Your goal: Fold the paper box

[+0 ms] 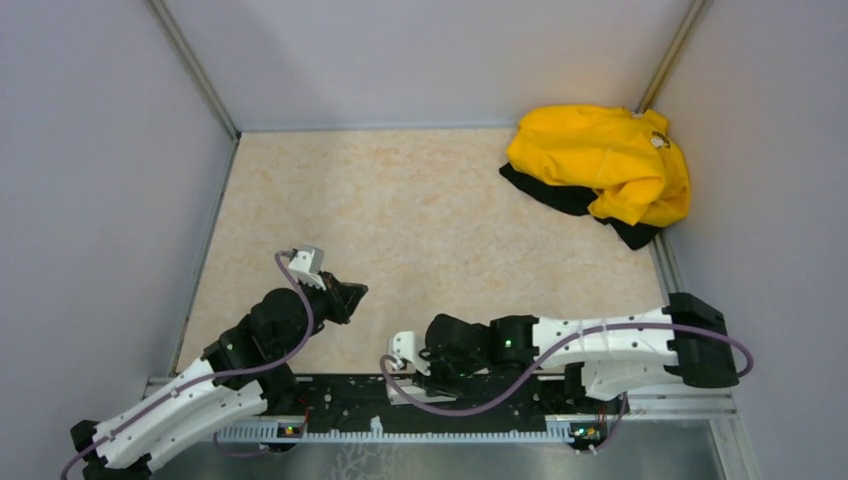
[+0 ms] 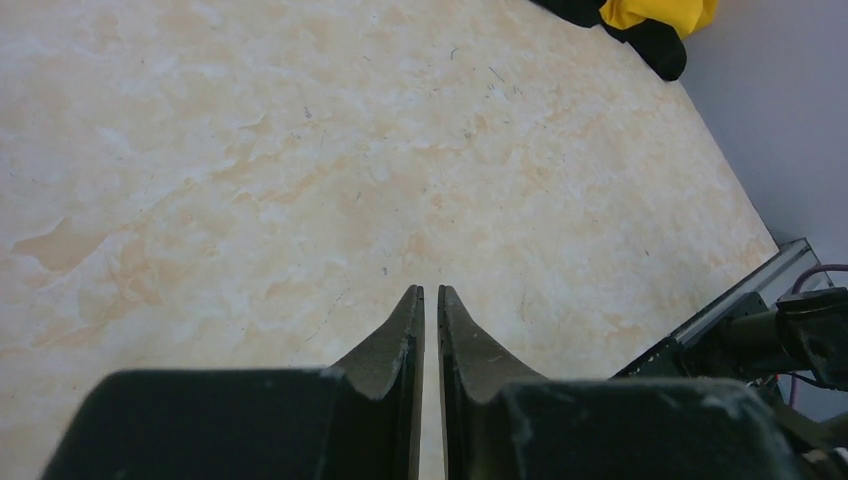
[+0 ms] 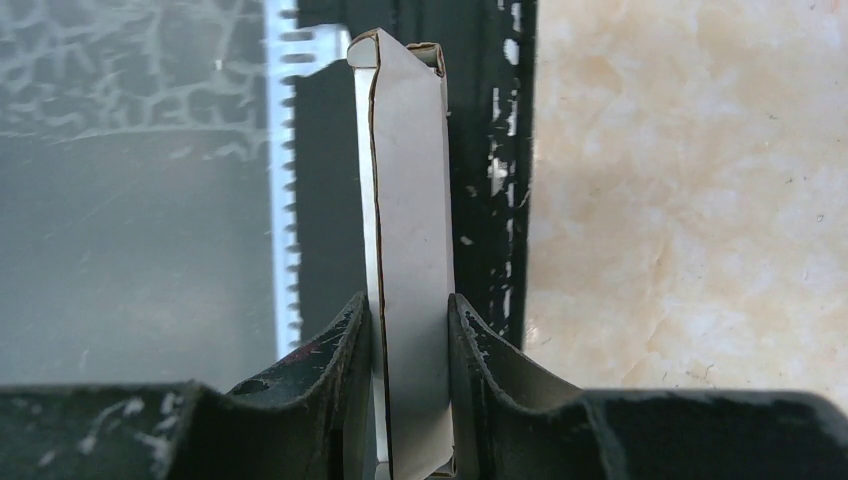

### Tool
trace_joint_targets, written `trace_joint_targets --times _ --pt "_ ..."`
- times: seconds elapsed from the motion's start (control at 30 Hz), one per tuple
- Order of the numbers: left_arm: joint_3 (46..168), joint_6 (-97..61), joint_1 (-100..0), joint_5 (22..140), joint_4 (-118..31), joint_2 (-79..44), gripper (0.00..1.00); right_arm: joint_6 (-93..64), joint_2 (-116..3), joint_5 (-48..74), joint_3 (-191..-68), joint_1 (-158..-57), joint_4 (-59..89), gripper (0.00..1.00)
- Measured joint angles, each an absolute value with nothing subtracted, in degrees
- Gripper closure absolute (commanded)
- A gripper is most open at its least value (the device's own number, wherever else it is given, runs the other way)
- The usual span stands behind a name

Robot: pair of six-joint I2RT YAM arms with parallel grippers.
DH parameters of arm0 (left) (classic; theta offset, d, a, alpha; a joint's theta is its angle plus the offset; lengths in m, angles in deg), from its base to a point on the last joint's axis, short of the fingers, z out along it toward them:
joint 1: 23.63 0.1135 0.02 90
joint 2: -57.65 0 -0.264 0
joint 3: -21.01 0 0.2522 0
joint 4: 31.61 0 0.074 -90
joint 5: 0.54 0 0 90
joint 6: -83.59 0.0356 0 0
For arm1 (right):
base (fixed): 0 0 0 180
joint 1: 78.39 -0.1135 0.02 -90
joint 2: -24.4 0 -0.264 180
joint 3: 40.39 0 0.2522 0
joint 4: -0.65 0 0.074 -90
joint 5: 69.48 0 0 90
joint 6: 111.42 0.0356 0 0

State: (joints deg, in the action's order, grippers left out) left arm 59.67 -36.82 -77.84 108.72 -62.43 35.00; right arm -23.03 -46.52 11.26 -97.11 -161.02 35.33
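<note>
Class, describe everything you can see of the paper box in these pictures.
The paper box is pale grey-white thin cardboard with brownish cut edges, folded up into a slim box. It stands edge-on between the fingers of the right gripper, which clamp both faces. Its far end, a folded tab, juts over the black rail at the table's near edge.

There is one paper box (image 3: pixel 410 250), folded up slim and pale, standing upright between the two fingers of the right gripper (image 3: pixel 410 330), which press against its sides. There are two arms and two grippers; the left gripper (image 2: pixel 430 310) has its two fingers drawn nearly together with only a thin slit between them and nothing in it. There is one yellow garment (image 1: pixel 605 160), lying on one dark cloth (image 1: pixel 560 195), well beyond both grippers at the far right corner of the one table (image 1: pixel 430 200).
</note>
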Motion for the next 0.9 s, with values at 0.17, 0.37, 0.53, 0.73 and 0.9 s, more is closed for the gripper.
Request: trace_joint_targets --times 0.17,0.37,0.53,0.73,0.9 --pt "59.6 -36.7 -77.8 107.4 -62.5 35.0 0.85 -21.8 -38.8 9.3 -96.8 -162.3 37.2 1.0" --pt "58.4 -36.6 -77.8 105.6 -61.4 34.2 0.86 -21.2 -36.6 8.5 -96.8 -162.3 37.4 1.0" --pt "57.6 -36.6 -77.8 104.3 -60.3 32.6 0.85 -21.2 -36.6 8.5 -96.8 -162.3 38.0 1.0" --pt "57.1 -36.6 -77.8 103.4 -58.9 31.7 0.86 -21.5 -36.6 8.7 -96.8 -162.3 38.1 1.0" --pt "56.9 -36.6 -77.8 102.9 -57.7 30.5 0.86 -22.0 -36.5 9.6 -96.4 -162.3 38.0 1.0"
